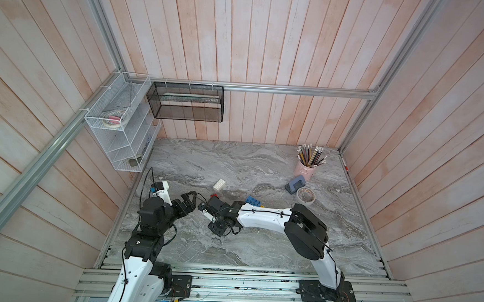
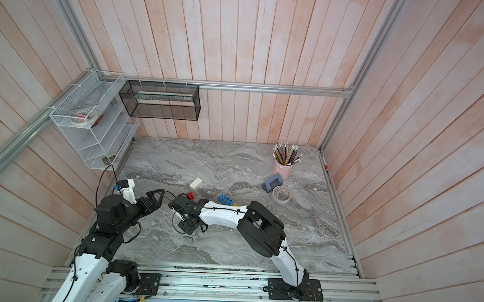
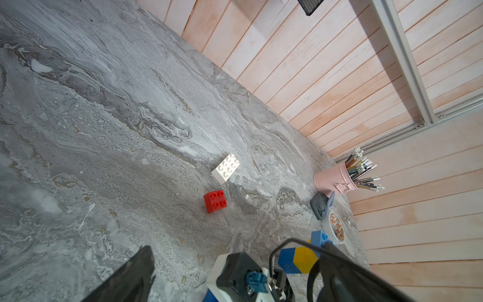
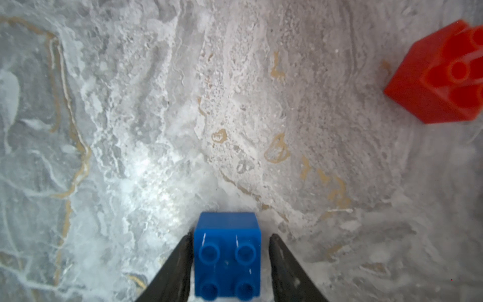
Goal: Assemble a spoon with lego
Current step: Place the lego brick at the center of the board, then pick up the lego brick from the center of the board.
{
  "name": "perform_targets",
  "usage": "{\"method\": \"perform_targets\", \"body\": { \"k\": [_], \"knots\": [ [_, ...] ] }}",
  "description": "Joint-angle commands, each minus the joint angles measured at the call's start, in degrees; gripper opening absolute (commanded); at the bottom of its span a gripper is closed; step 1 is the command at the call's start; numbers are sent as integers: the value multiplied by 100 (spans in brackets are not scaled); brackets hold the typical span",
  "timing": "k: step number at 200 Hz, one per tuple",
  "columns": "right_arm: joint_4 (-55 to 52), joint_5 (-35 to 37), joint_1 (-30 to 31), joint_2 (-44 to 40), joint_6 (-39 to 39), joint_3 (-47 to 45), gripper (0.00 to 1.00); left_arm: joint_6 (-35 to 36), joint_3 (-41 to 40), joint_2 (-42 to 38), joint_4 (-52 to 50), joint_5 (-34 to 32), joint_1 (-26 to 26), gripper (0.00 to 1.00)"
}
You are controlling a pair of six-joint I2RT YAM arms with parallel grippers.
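holding pencils point(image 1: 311, 156), pink cup point(image 1: 304, 170); left jaws wide, right jaws loose around blue brick point(image 4: 227, 256)

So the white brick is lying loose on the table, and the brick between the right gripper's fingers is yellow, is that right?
Not quite: the brick between the fingers of the right gripper is blue, not yellow, as the right wrist view shows. The white brick does lie loose on the table.

A robotics lab cell — aluminium framing point(image 1: 267, 88), plank walls point(image 1: 270, 38), two arms point(image 1: 262, 219) mounted on a rail point(image 1: 241, 284) beside a marble counter point(image 1: 234, 162).
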Motion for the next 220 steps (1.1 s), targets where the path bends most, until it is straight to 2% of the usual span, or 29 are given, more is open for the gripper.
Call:
{"method": "perform_targets", "body": {
  "k": [1, 80, 119, 172, 194, 220],
  "knots": [
    [-249, -125, 6, -170, -59, -49, 52, 96, -73, -59, -37, 51, 25, 100],
    [-301, -31, -10, 5, -62, 269, 46, 125, -81, -25, 7, 25, 25, 100],
    [-309, -95, -43, 14, -79, 345, 25, 134, -90, -79, -26, -28, 25, 100],
    [-343, -130, -44, -140, -153, 353, 14, 142, -82, -69, -10, 17, 21, 100],
    [-362, -70, -40, -455, -136, 240, 12, 125, -66, -104, -21, 18, 25, 100],
    [-441, 216, -66, -1301, -99, -68, 11, 66, 49, -73, 32, 214, 25, 100]
  ]
}}
